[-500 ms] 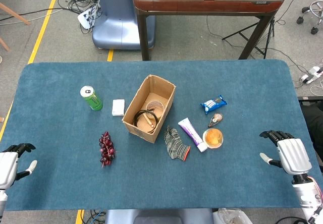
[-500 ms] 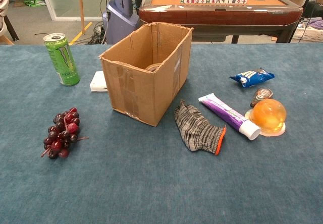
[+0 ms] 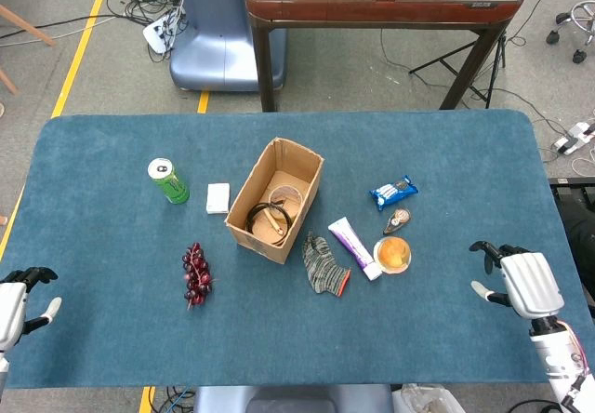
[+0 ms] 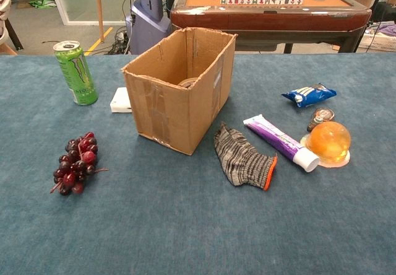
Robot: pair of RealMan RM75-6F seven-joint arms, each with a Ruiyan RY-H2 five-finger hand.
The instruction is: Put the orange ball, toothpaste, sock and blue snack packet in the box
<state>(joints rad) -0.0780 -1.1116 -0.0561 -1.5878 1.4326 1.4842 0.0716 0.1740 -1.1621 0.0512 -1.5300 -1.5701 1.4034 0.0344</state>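
Orange ball (image 3: 394, 255) sits right of frame centre on the blue table (image 3: 112, 339), touching the cap end of the toothpaste (image 3: 353, 246). Toothpaste lies diagonally; sock (image 3: 323, 264) is just left of it, near the lower right corner of the box (image 3: 276, 199). Blue snack packet (image 3: 393, 192) lies above the ball, with a small dark item (image 3: 397, 219) between the 2. Box is open at the top, some round items inside.

Left of box: white block (image 3: 218, 197), green can (image 3: 168, 180) upright, grapes (image 3: 196, 273) lower down.

Right hand (image 3: 521, 281) at lower right, fingers apart, holding nothing. Left hand (image 3: 19, 299) at lower left edge, fingers apart, holding nothing.
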